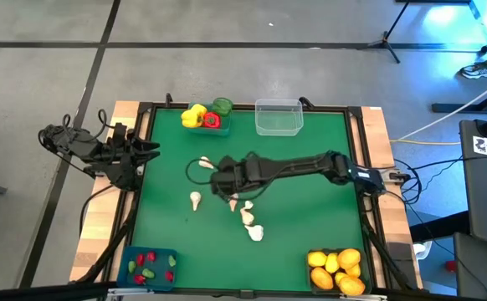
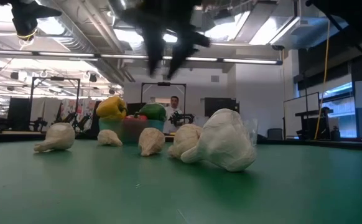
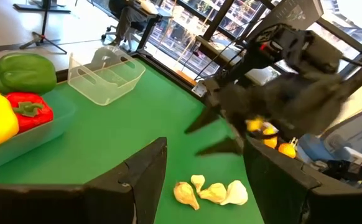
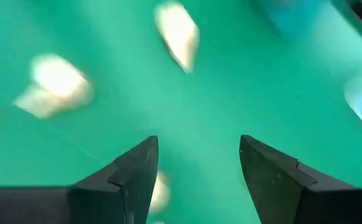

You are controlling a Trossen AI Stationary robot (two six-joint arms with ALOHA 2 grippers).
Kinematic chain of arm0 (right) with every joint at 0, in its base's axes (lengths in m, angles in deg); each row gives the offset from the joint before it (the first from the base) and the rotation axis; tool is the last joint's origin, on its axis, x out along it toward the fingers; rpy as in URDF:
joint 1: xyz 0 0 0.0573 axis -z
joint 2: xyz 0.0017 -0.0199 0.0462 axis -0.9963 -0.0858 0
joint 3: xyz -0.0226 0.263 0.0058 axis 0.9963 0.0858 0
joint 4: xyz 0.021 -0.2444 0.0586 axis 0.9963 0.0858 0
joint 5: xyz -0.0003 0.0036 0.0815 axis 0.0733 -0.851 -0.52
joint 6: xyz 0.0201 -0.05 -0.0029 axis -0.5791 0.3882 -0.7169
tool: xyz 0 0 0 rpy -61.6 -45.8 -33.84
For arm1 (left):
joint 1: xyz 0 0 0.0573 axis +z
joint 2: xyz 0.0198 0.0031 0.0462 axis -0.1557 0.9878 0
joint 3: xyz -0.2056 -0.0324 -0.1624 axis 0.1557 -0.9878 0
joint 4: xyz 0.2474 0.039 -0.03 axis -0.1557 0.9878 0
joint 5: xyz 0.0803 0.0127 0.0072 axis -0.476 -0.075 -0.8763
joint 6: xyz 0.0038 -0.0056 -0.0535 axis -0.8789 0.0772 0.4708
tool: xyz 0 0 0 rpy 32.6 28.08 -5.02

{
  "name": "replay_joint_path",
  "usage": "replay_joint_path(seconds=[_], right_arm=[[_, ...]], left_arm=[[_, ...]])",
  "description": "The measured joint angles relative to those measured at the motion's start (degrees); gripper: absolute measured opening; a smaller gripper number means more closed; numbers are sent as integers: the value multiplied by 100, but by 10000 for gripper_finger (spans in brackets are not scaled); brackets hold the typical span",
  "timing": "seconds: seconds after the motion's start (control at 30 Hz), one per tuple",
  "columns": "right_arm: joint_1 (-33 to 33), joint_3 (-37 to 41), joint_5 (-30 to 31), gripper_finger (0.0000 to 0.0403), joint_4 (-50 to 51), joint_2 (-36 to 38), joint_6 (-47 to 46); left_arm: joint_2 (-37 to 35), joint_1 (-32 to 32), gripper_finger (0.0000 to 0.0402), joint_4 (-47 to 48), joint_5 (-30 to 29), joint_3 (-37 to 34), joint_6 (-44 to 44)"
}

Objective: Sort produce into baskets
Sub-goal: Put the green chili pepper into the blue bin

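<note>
Garlic bulbs (image 1: pixel 248 219) lie loose mid-tabletop (image 1: pixel 310 167); clear bin (image 1: pixel 278 117) sits far. Right claw (image 1: pixel 218 180) hovers over them, parted, empty. Left claw (image 1: pixel 147 150) waits left, parted, empty. Risk: tight cluster, fingers may knock neighbours away.

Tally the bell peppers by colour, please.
Yellow pepper: 1
Red pepper: 1
Green pepper: 1
Total: 3
</note>
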Motion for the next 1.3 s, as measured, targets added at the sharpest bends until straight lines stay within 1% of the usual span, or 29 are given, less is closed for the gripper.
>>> replay_joint_path(seconds=[0.07, 0.2, 0.4, 0.57, 0.63, 0.7, 0.77, 0.87, 1.0, 1.2, 1.3], right_arm=[[107, 29, -71, 222, 618, -8, -215], [344, 278, -112, 222, 1118, -38, -201], [754, 862, -959, 222, 758, -37, 578], [943, 1493, -1236, 222, 400, -23, 924], [1025, 1645, -1680, 222, 52, 11, 1097], [1080, 1798, -2058, 222, -59, 27, 1305], [1112, 1960, -2078, 222, -150, 22, 1383], [1144, 2122, -1835, 222, -105, 31, 1396], [1184, 2245, -1822, 222, -265, 140, 1563], [1267, 2306, -1941, 222, -318, 187, 1722], [1357, 2488, -2221, 222, -687, 191, 1745]], left_arm=[[0, 1, 208, 4, 0, 0, -6], [0, 0, 208, 4, 0, 0, -6], [0, 0, 208, 2, 0, 0, -6], [0, 0, 208, 4, 0, 0, -72], [0, 0, 208, 4, 0, 0, -95], [0, 2, 208, 4, 0, 0, -101], [0, 0, 208, 4, 0, 0, -124], [0, 1, 208, 4, 0, 0, -176], [0, 0, 208, 6, 0, 0, -329], [0, 0, 208, 4, -31, 0, -410], [0, 0, 208, 6, -33, 0, -396]])
